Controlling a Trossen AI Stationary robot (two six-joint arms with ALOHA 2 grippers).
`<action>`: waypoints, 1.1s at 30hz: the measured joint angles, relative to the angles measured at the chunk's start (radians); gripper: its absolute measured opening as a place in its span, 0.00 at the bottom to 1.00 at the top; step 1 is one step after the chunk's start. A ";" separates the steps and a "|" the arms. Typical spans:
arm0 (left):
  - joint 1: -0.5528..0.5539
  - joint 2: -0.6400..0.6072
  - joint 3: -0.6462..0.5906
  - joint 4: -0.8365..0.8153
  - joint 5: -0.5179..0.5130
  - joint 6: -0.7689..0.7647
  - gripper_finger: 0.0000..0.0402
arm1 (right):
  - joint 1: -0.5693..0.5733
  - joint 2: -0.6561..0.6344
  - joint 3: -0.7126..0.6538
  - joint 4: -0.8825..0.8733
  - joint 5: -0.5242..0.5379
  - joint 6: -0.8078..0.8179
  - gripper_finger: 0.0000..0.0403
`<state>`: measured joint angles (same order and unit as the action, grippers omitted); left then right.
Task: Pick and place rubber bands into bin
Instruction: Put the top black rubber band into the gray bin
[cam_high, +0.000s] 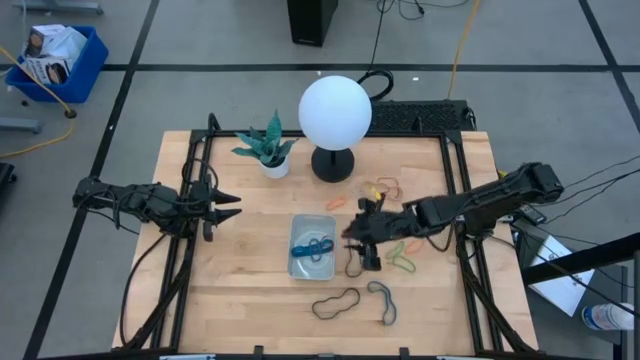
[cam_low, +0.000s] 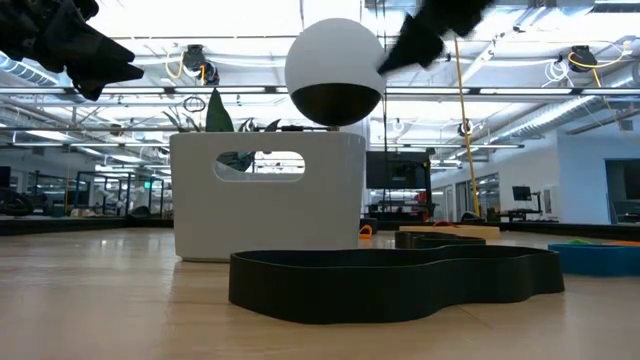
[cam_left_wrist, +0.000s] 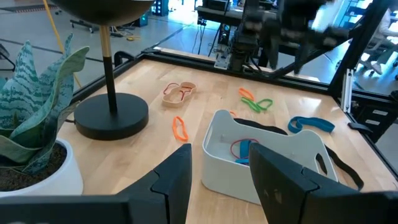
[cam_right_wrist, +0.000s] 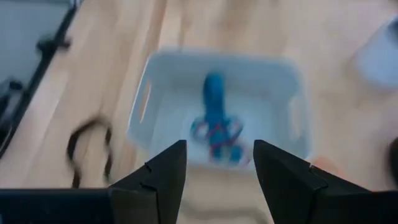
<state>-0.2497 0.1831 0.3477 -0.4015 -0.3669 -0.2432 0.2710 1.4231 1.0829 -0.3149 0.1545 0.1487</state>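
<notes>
The bin (cam_high: 297, 262) stands at mid-table and holds blue and red rubber bands (cam_right_wrist: 215, 127). Loose rubber bands lie flat on the wood: a black one (cam_high: 335, 302), a grey-blue one (cam_high: 383, 301), a green one (cam_high: 403, 263), orange ones (cam_high: 335, 203) and a red-orange pair (cam_high: 381, 186). Another black band (cam_high: 355, 264) lies just right of the bin. My right gripper (cam_right_wrist: 217, 155) hovers right of the bin, pointing at it, open and empty. My left gripper (cam_high: 228, 207) waits left of the bin, open and empty.
A white globe lamp (cam_high: 335, 112) on a black base and a small potted plant (cam_high: 268, 150) stand at the far side. Black frame rails (cam_high: 190, 240) run along both table sides. A blue crate (cam_high: 60, 60) sits on the floor beyond the table.
</notes>
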 joint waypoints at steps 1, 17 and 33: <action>0.000 0.000 0.000 0.000 0.000 0.001 0.41 | 0.014 0.002 -0.025 0.000 0.000 0.003 0.45; 0.000 0.000 0.000 -0.009 -0.001 -0.005 0.41 | 0.131 0.106 -0.226 0.237 0.013 0.037 0.45; 0.000 0.000 0.000 -0.017 -0.001 -0.030 0.41 | 0.163 0.294 -0.225 0.239 -0.027 0.024 0.45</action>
<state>-0.2497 0.1829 0.3477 -0.4183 -0.3679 -0.2733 0.4338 1.7173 0.8577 -0.0758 0.1271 0.1724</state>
